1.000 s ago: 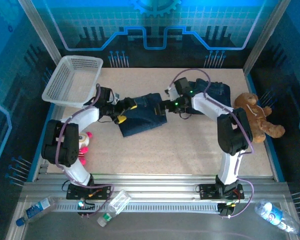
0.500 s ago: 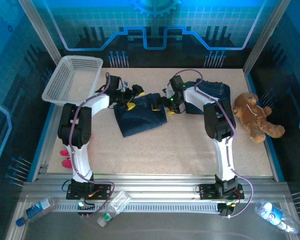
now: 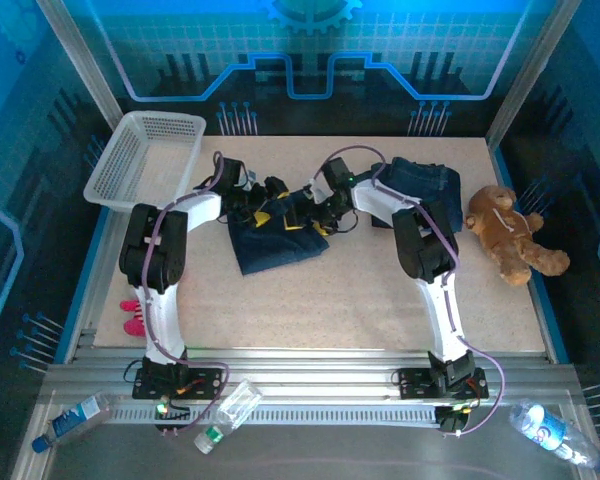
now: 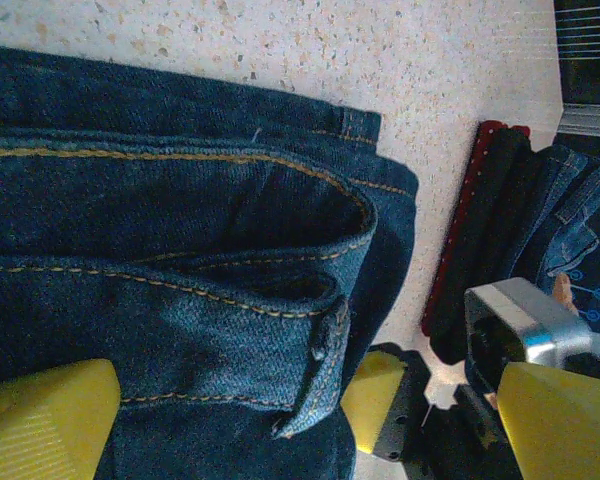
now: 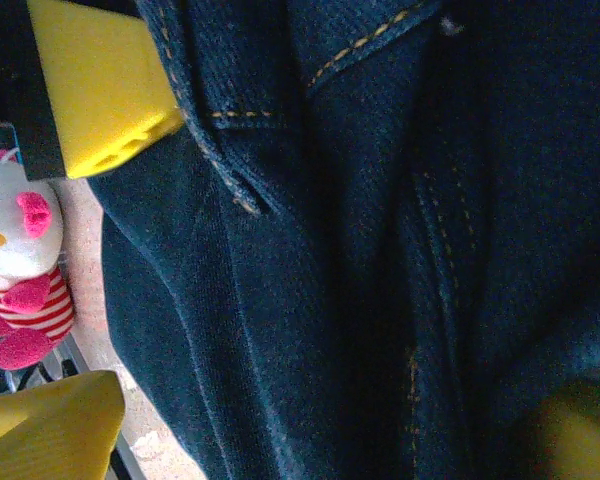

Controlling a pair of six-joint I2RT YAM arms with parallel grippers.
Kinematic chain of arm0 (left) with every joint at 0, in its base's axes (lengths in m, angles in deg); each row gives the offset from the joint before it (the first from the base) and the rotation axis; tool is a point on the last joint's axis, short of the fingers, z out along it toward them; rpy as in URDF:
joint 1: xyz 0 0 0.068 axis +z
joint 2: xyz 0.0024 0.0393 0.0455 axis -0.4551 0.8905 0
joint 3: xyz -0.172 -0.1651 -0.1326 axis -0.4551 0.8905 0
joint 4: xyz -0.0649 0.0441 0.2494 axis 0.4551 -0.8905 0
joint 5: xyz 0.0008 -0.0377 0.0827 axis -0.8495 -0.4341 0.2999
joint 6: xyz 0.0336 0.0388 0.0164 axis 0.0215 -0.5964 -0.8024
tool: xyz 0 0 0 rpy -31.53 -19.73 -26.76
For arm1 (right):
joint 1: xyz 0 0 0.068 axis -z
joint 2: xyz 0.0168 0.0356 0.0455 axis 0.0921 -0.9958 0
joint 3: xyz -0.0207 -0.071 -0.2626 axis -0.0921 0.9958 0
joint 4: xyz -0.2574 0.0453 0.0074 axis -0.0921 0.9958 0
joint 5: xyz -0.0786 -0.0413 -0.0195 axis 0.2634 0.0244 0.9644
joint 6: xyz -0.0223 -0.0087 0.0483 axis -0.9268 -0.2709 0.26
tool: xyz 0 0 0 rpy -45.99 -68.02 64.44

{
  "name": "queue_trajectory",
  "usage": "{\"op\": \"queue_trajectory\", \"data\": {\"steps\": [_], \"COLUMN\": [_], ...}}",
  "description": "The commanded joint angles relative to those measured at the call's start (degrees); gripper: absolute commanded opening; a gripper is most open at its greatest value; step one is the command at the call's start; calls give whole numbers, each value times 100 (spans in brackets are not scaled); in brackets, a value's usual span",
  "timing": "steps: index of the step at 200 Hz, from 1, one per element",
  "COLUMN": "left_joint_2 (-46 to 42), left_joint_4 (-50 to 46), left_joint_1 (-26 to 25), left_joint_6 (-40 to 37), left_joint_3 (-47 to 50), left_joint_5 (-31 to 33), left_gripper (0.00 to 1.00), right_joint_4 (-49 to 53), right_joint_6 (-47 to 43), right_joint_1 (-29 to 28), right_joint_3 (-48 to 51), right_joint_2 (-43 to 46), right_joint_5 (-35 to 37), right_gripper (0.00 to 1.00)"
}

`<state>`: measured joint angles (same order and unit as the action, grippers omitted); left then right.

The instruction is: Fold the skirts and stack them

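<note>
Speckled tabletop point(image 3: 380, 290) from above: the denim skirt point(image 3: 280, 245) lies mid-table. Left wrist: left gripper point(image 4: 300, 425) jaws apart astride its stitched waistband point(image 4: 230, 290), likely soft yet thick — the place to pinch. Right wrist: right gripper point(image 5: 310, 430) jaws apart over denim.

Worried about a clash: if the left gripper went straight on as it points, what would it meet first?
Most likely the denim skirt: its waistband lies between the open fingers of the left gripper. The right gripper is close beside; depth unclear.
</note>
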<state>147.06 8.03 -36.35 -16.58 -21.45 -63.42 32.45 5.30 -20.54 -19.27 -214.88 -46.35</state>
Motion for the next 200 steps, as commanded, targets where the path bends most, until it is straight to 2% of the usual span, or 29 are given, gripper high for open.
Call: {"op": "queue_trajectory", "data": {"steps": [1, 13, 29, 60, 75, 92, 118, 139, 200], "left_joint_2": [173, 143, 107, -75, -320, -798, -1424, -1709, -1745], "left_joint_4": [-567, -544, -507, -497, -645, -870, -1168, -1209, -1242], "left_joint_1": [-21, -20, -26, -14, 4, 77, 302, 479, 655], "left_joint_6": [74, 86, 94, 106, 19, -168, -303, -305, -175], "left_joint_3": [353, 355, 346, 273, 170, 64, 47, 164, 380], "left_joint_5": [308, 284, 256, 132, 83, 169, 531, 700, 791], "left_gripper": [99, 99, 99, 99, 99, 99, 99, 99, 99], "right_joint_4": [-73, -190, -256, -177, -136, 321, 1662, 2260, 3460], "right_joint_6": [257, 431, 620, 1030, 989, 451, -786, -1274, -2333], "right_joint_1": [-37, -41, -71, -85, 0, 122, 178, 283, 466], "right_joint_3": [106, 161, 159, 103, 193, 138, -375, -624, -1951], "right_joint_2": [-226, -220, -440, -500, -282, 214, 711, 966, 762], "right_joint_5": [-245, -214, -211, 183, 425, 804, 1999, 2459, 3458], "right_gripper": [85, 65, 52, 13, 0, 0, 0, 0, 0]}}
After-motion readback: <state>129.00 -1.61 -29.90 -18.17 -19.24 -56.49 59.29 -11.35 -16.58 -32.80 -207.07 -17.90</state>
